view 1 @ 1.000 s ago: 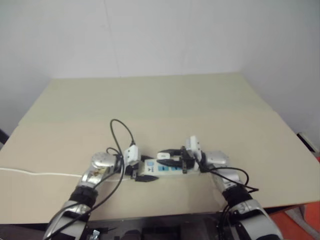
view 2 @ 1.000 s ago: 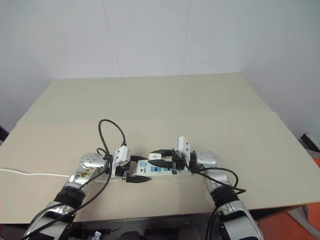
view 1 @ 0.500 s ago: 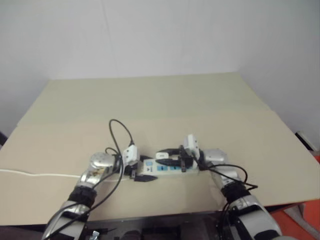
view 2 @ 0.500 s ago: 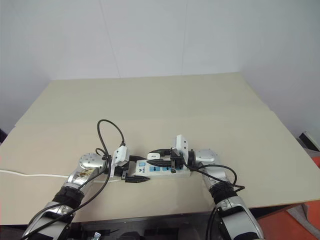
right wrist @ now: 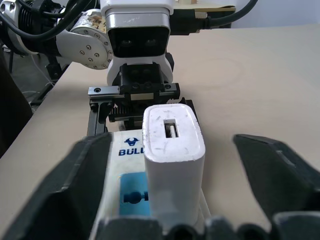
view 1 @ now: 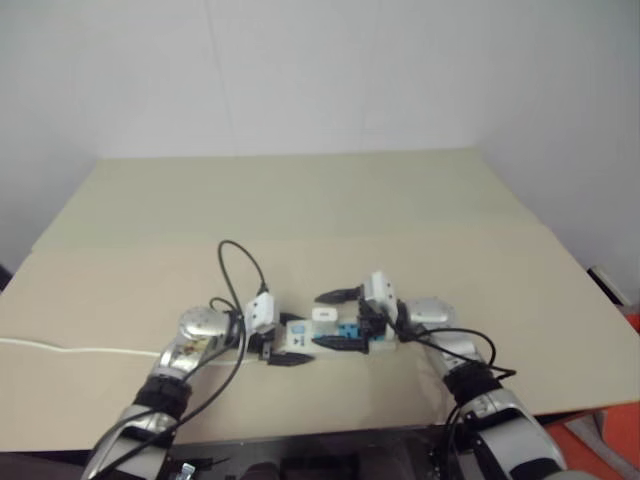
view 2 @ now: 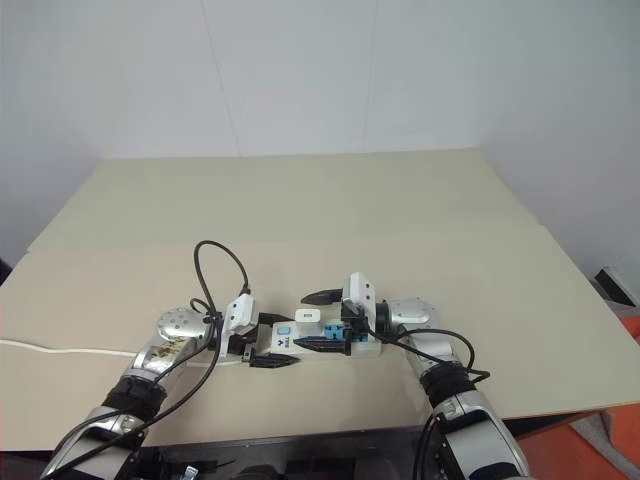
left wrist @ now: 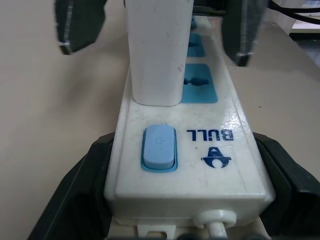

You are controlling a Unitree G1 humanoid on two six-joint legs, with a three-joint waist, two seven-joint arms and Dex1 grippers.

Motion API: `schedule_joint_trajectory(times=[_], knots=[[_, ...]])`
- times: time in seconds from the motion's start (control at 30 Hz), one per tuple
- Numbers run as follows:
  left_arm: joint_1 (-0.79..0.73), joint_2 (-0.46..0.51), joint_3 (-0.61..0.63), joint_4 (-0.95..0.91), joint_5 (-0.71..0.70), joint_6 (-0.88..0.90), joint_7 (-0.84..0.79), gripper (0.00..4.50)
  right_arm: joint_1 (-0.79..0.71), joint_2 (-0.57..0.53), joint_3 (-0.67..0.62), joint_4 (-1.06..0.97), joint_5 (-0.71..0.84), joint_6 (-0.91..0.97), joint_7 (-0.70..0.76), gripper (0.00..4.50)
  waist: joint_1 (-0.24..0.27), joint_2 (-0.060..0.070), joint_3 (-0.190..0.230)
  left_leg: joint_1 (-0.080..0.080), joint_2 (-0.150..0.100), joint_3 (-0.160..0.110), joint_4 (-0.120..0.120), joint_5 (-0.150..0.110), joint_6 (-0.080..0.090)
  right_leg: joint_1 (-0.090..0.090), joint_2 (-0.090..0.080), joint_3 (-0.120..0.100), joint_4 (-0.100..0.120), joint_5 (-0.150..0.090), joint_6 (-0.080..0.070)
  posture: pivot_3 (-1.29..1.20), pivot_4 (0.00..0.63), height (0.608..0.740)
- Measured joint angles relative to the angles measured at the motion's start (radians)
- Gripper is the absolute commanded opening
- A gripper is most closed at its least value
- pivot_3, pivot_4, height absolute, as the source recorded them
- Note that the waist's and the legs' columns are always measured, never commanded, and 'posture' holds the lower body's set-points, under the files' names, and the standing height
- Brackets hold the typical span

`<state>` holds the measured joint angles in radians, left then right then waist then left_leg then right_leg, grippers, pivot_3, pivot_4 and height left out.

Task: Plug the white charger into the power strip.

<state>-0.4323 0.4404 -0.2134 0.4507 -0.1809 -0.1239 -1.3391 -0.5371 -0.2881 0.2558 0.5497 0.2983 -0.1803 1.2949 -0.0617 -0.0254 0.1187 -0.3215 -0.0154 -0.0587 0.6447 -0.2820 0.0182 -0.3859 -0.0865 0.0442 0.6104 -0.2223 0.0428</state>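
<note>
Right gripper [view 2: 322, 320] just let go, jaws spread wide either side of the white charger [view 2: 306, 316], now standing plugged into the power strip [view 2: 300, 342] near the counter's [view 2: 300, 210] front edge. Left gripper [view 2: 262, 340] clamps the strip's switch end.

head eyes: high, down over table [view 2: 300, 200] | wrists: close, facing along power strip [left wrist: 200, 150]

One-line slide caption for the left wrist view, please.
White charger stands plugged into the power strip, whose switch end the left gripper clamps; right gripper open around it.
</note>
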Motion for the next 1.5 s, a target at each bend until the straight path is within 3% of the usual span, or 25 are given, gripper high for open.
schedule_joint_trajectory(times=[0.07, 0.1, 0.17, 0.4, 0.7, 0.93, 1.1, 1.27, 1.5], knots=[[-0.001, -0.002, -0.001, 0.0, 0.0, 0.0, 0.001, 3.31, 0.002, -0.006, 0.0, -0.007, -0.001, 0.005, -0.002, 4.47, 0.002, 0.0, 0.0, 0.0, 0.0, 0.0, 0.0, 0.0, 0.0, 0.0, 0.0, 0.0, 0.0, 0.0, 0.0, 0.0, 0.15, 0.74], [-0.001, -0.002, -0.002, 0.0, 0.0, 0.001, 0.001, 4.03, 0.002, -0.01, -0.001, -0.009, -0.001, 0.007, -0.004, 4.5, 0.003, 0.0, 0.0, 0.0, 0.0, 0.0, 0.0, 0.0, 0.0, 0.0, 0.0, 0.0, 0.0, 0.0, 0.0, 0.0, 0.15, 0.74], [-0.003, 0.004, -0.002, -0.005, -0.001, 0.02, -0.01, 4.47, 0.009, -0.031, -0.011, -0.021, -0.001, 0.013, -0.01, 4.5, 0.009, 0.0, 0.0, 0.0, -0.001, 0.0, 0.0, 0.0, 0.0, 0.0, -0.001, 0.0, 0.0, 0.0, 0.0, 0.0, 0.15, 0.74], [0.012, 0.058, 0.027, -0.137, -0.079, 0.122, -0.046, 4.47, 0.081, -0.141, -0.081, -0.191, 0.032, 0.138, -0.013, 4.5, 0.047, 0.003, 0.007, -0.008, -0.003, 0.0, 0.001, 0.001, -0.001, -0.005, -0.004, -0.003, -0.001, -0.001, 0.001, 0.0, 0.15, 0.74], [0.094, 0.182, 0.146, -0.41, -0.251, 0.309, -0.04, 4.47, 0.209, -0.315, -0.265, -0.522, 0.177, 0.323, -0.051, 4.5, 0.047, 0.006, 0.018, -0.035, -0.003, 0.0, 0.003, 0.002, -0.003, -0.034, -0.005, -0.002, 0.001, 0.0, 0.0, 0.0, 0.15, 0.74], [0.242, 0.34, 0.359, -0.533, -0.34, 0.393, 0.007, 4.47, 0.429, -0.502, -0.463, -0.759, 0.235, 0.479, -0.151, 4.5, 0.047, 0.006, 0.019, -0.033, -0.003, 0.002, 0.0, 0.002, -0.003, -0.032, -0.005, -0.002, -0.001, 0.0, 0.001, 0.0, 0.15, 0.74], [0.391, 0.383, 0.466, -0.625, -0.377, 0.433, 0.04, 4.47, 0.556, -0.538, -0.555, -0.828, 0.236, 0.52, -0.209, 4.5, 0.048, 0.005, 0.02, -0.032, -0.003, 0.004, 0.001, 0.002, -0.003, -0.03, -0.006, -0.002, 0.0, 0.0, 0.001, 0.0, 0.15, 0.74], [0.436, 0.386, 0.502, -0.667, -0.394, 0.452, 0.084, 4.47, 0.588, -0.542, -0.582, -0.852, 0.232, 0.522, -0.248, 4.5, 0.048, 0.004, 0.023, -0.024, -0.002, 0.008, 0.001, 0.002, -0.003, -0.019, -0.004, -0.004, -0.001, -0.002, 0.003, 0.0, 0.15, 0.74], [0.442, 0.385, 0.502, -0.685, -0.409, 0.459, 0.113, 4.47, 0.573, -0.551, -0.561, -0.852, 0.213, 0.523, -0.259, 4.5, 0.048, 0.004, 0.024, -0.024, -0.002, 0.008, 0.002, 0.002, -0.004, -0.019, -0.004, -0.004, -0.001, -0.001, 0.001, 0.0, 0.15, 0.74]])
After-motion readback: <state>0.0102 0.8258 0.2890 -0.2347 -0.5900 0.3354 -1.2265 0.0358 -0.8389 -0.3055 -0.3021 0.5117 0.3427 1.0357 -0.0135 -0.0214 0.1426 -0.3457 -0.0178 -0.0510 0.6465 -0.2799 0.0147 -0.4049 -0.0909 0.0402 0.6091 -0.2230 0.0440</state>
